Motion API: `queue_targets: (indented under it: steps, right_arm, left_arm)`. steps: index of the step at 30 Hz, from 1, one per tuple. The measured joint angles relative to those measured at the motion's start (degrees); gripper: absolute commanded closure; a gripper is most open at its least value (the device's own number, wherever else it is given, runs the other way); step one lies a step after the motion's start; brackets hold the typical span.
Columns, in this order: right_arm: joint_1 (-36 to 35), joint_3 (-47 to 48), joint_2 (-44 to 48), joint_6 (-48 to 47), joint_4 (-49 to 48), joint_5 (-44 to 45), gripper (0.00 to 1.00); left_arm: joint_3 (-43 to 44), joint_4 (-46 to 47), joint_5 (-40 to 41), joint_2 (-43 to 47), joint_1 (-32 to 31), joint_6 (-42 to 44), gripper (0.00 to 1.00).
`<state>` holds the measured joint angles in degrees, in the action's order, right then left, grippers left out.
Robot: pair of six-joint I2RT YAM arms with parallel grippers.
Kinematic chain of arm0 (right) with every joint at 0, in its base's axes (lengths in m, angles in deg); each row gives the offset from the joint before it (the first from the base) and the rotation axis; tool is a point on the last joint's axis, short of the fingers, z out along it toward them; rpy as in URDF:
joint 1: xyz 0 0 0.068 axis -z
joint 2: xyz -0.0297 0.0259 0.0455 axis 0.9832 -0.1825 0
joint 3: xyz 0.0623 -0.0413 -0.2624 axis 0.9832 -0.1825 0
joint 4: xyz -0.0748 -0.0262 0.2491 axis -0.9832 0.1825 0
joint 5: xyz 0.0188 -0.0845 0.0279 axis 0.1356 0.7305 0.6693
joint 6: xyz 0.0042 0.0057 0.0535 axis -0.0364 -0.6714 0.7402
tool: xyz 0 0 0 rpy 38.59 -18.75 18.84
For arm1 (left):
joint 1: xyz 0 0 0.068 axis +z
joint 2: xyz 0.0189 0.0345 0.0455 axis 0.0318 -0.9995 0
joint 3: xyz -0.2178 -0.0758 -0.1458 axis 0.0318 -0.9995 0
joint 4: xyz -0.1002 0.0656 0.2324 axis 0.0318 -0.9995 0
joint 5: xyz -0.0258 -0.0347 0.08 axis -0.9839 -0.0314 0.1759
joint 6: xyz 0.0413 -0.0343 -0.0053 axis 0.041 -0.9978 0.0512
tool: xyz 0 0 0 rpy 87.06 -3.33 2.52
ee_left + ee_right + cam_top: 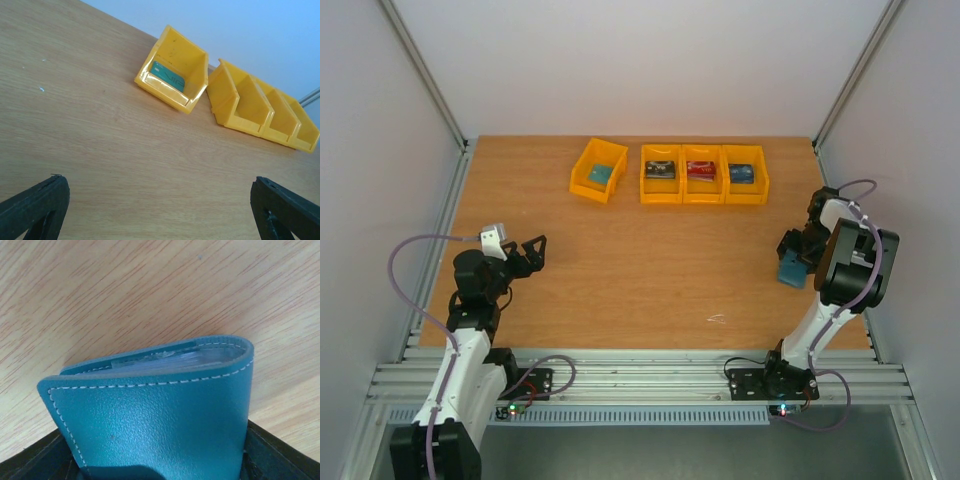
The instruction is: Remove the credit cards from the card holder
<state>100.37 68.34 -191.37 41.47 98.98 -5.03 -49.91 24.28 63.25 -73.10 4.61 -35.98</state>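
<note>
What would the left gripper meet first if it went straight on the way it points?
The left gripper would probably meet bare table before the lone yellow bin; its tilt is unclear.

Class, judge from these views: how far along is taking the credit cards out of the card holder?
Done: four cards lie in the yellow bins: teal, dark, red, blue. In hand: the card holder sits between the fingers of the right gripper, grip unclear; the left gripper is open, idle. Left: whether cards remain in its clear sleeves cannot be told.
</note>
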Motion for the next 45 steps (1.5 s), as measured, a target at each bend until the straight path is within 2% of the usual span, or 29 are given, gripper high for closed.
queue_targets:
  steps: [3,11,17,21,25,28,32,36,41,45]
  right_arm:
    - [0.0,0.0,0.8,0.0,0.3,-1.2,0.33]
    - [-0.5,-1.0,2.5,-1.0,-0.4,-3.8,0.4]
    - [-7.8,-3.8,7.2,-1.9,-2.6,-8.8,0.41]
    - [-18.8,-4.7,13.9,-3.5,-4.7,-10.6,0.42]
    - [-33.9,-4.4,20.6,-5.9,-8.6,-8.9,0.41]
    - [-47.8,-2.5,23.6,-9.9,-10.9,-4.9,0.42]
    - [-65.6,2.6,24.3,-17.2,-13.7,3.3,0.43]
    - [-79.4,6.3,24.2,-26.3,-17.4,13.2,0.43]
    - [-87.5,9.1,22.3,-35.4,-19.8,22.4,0.43]
    - [-88.1,10.9,21.2,-39.5,-18.2,26.7,0.43]
  left_arm:
    - [-0.1,0.0,0.0,-0.2,0.0,0.0,0.01]
    - [-0.1,0.3,-0.3,-0.2,0.0,0.0,0.01]
    - [-0.1,1.4,-2.4,-0.2,0.0,0.0,0.01]
    - [0.1,2.3,-6.2,-0.2,0.0,0.0,0.01]
    - [2.2,2.4,-12.9,-1.2,-0.3,0.2,0.01]
    - [6.1,1.0,-20.1,-2.8,-1.1,0.9,0.01]
    - [16.0,-3.4,-33.6,-6.9,-2.5,2.3,0.01]
    - [24.3,-6.5,-45.6,-10.2,-4.1,3.4,0.01]
    - [27.4,-10.5,-52.6,-10.6,-9.4,4.2,0.01]
    - [28.6,-17.2,-51.2,-10.8,-9.1,8.2,0.01]
